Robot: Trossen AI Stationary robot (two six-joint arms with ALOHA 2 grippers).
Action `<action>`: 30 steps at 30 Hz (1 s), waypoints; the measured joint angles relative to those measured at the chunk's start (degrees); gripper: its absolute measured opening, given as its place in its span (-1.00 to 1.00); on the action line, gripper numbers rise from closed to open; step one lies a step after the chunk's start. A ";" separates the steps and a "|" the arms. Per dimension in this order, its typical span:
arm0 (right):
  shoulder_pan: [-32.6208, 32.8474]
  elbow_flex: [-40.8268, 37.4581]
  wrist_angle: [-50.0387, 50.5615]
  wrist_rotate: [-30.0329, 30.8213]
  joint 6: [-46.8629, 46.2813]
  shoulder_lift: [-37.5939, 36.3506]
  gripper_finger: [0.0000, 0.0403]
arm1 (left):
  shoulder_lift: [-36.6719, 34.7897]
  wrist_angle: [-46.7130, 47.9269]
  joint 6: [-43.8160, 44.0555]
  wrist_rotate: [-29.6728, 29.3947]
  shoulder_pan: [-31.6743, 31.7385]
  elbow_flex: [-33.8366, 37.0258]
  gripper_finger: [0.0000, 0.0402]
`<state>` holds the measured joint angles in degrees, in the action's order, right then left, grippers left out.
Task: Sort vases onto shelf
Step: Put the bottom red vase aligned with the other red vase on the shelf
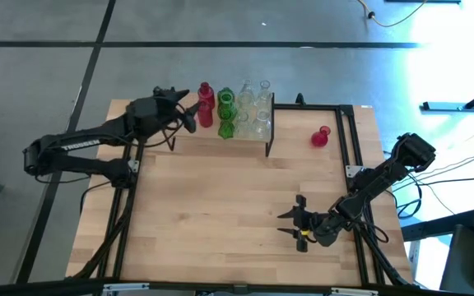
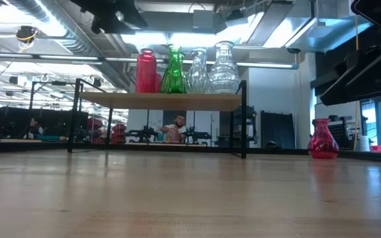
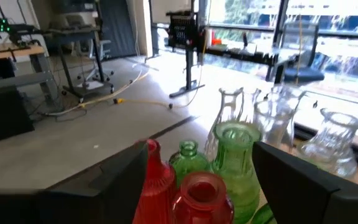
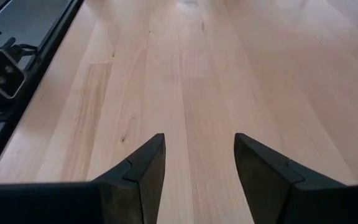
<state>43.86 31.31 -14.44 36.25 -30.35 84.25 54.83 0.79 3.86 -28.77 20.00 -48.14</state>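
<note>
Right gripper: near right of the wooden table, fingers partly open, holding nothing. Lone red glass vase: upright on the table, right of the low light-wood shelf. Left gripper: at the shelf's left end, fingers wide apart, empty, above and just left of the upright red ribbed glass vases. Green glass vases and clear glass vases: upright on the shelf, necks up.
</note>
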 joint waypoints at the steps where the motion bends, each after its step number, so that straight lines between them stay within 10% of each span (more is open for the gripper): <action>1: 0.00 0.00 0.00 -0.72 0.00 0.00 -0.13 | -0.89 0.10 0.00 0.00 -0.32 0.00 0.41; 18: 0.00 4.74 11.04 1.54 -0.35 -6.26 -0.13 | -10.60 19.06 9.97 11.52 -25.88 3.91 0.41; 24: -1.32 10.17 25.26 4.77 -2.99 -12.40 -0.13 | -8.41 16.15 15.96 -9.92 -34.53 12.41 0.37; 30: -4.51 10.32 26.33 4.70 -1.32 -13.20 -0.13 | -4.56 4.79 16.73 -22.76 -29.34 18.76 0.28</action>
<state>39.35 41.63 11.89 40.95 -31.67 71.05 50.27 5.58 20.59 -51.53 -9.34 -29.38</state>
